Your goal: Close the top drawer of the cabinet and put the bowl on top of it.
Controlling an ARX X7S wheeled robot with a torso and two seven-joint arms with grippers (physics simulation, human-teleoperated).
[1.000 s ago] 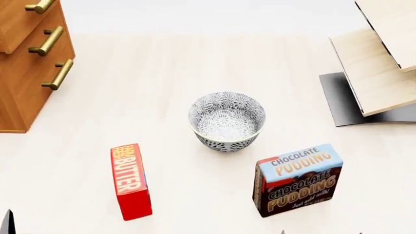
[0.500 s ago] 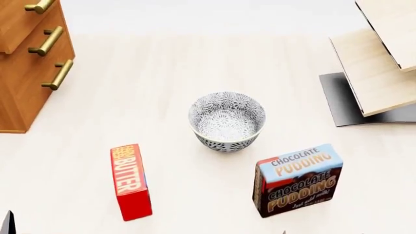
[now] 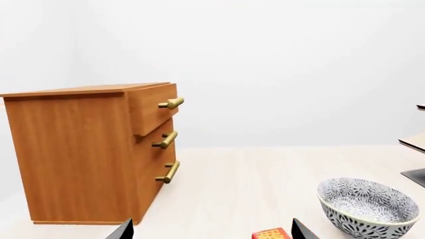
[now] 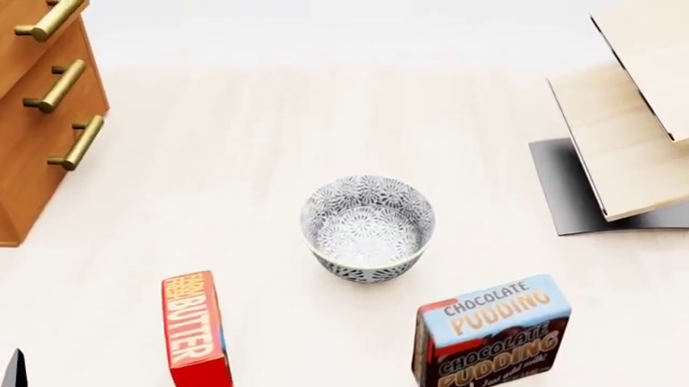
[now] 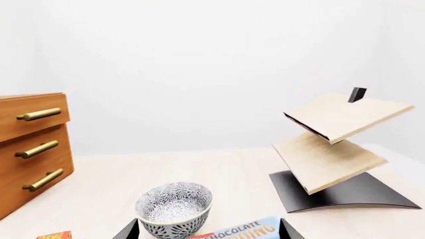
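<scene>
In the left wrist view the two dark fingertips of the left gripper [image 3: 211,230] stand wide apart with nothing between them. The right gripper [image 5: 209,229] is also spread wide and holds nothing. The bowl [image 4: 367,228] stands upright on the table [image 4: 269,121], ahead of both grippers and between them, and neither gripper touches it. The cabinet [image 3: 86,154] stands farther away, on the left side, well apart from the bowl. The top drawer [image 3: 154,107] is pulled out a little beyond the drawer front below it.

The table is pale wood and the room behind it is plain white. A red butter box [image 4: 195,329] stands near the bowl on its left, and a chocolate pudding box [image 4: 490,329] on its right. A slanted pale wood rack [image 5: 335,144] on a black base is at the far right.

Compared with one second ago, the head view has shifted: the bowl and both boxes are now lower in the picture and the cabinet is nearer to the left edge.
</scene>
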